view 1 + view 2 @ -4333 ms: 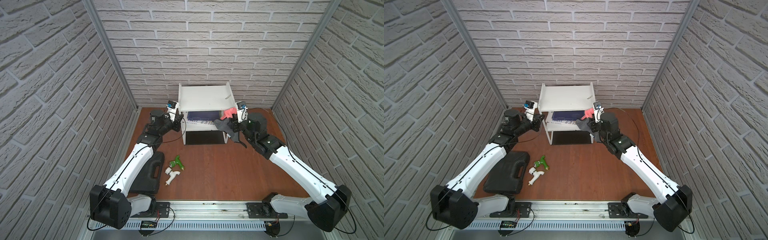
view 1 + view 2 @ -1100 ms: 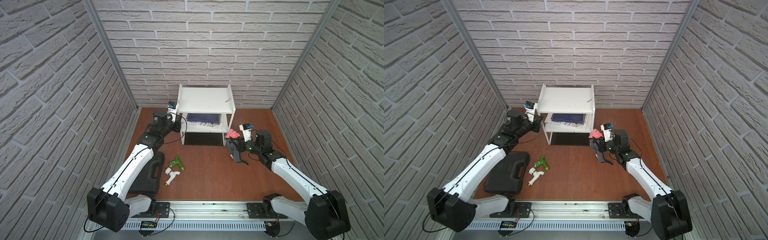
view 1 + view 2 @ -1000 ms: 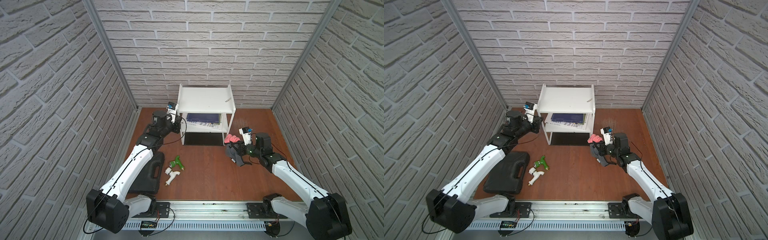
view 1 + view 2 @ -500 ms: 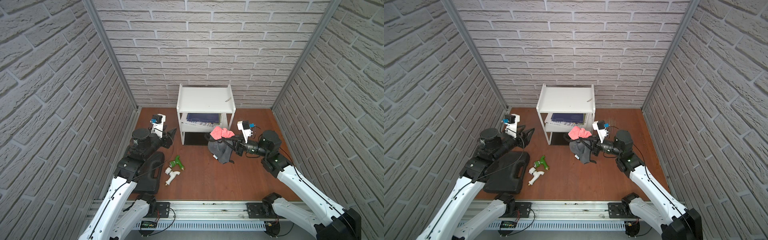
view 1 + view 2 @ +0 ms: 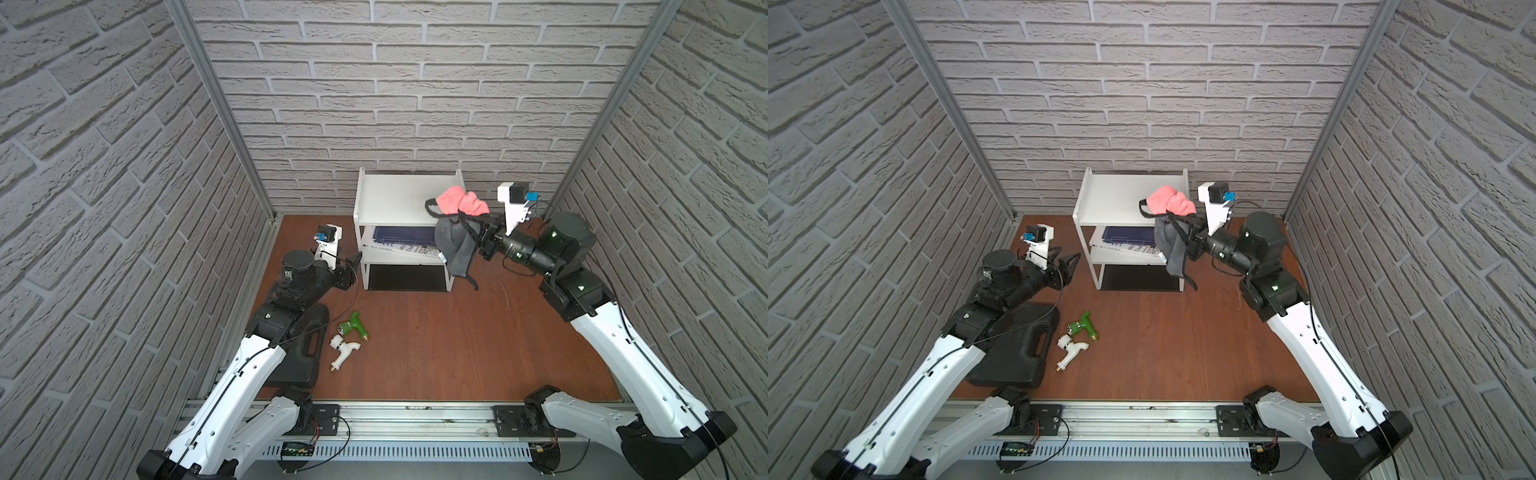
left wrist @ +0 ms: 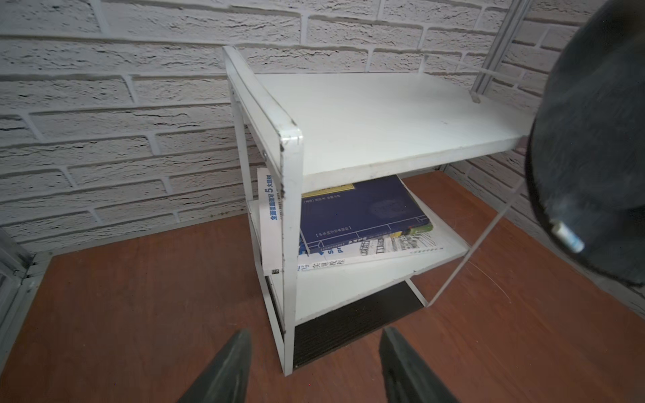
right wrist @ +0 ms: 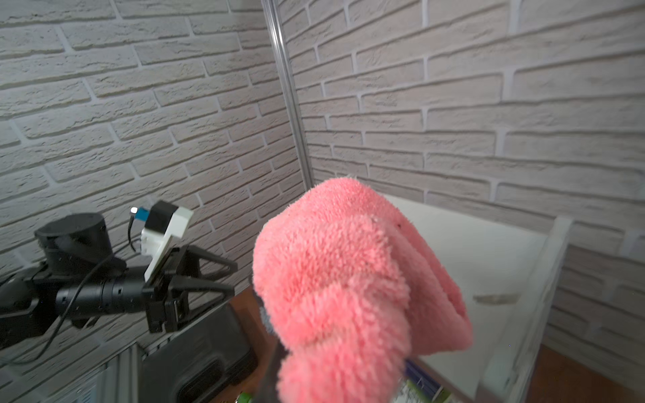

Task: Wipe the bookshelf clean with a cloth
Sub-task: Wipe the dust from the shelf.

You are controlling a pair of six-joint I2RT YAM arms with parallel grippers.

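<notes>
The small white three-tier bookshelf with thin frame legs [image 5: 405, 199] stands at the twelve o'clock end of the brown wooden table [image 5: 436, 340], against the brick wall. The right gripper [image 5: 473, 232] is clamped on the soft floppy cloth, pink on one face and grey on the other [image 5: 455, 249], and holds it off the table. In both top views the pink fold bunches above the jaws and overlaps the top board's three o'clock end, while the grey tail dangles past the front right leg. I cannot tell whether it touches the board.

From those jaws the bare board lies toward nine o'clock, its long axis running nine to three, so I'd expect a sweep along that line. The left gripper [image 5: 1069, 257], jaws parted and empty, points at the shelf's nine o'clock leg, near it but apart. The right arm looks the one placed to wipe.
</notes>
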